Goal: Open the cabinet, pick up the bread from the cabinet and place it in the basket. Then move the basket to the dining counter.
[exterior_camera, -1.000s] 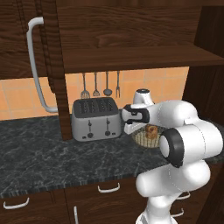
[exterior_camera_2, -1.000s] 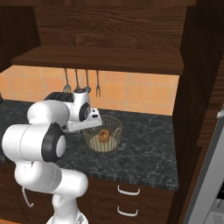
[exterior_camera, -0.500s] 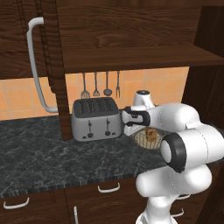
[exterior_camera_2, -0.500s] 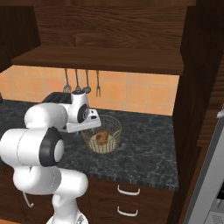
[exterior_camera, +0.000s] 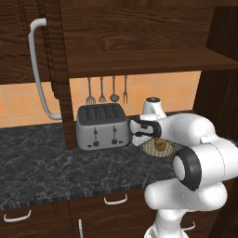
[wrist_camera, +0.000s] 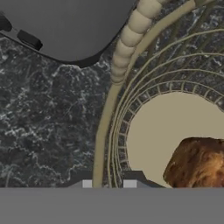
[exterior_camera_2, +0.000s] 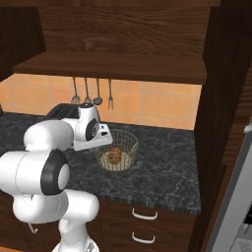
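The black marbled stone tabletop (exterior_camera_2: pixel 162 162) carries the round golden-tan wire mesh basket (exterior_camera_2: pixel 117 152), with the small brown bread lump (exterior_camera_2: pixel 114 155) inside. The end effector (wrist_camera: pixel 108 183) is clamped on the basket's rim. A thin-wire pinch could slip or tip the basket on lifting, spilling the bread.

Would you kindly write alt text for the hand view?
The gripper is shut on the rim of the wire basket, seen from above on the black marbled counter. The bread lies on the basket's pale bottom, and the toaster is above.
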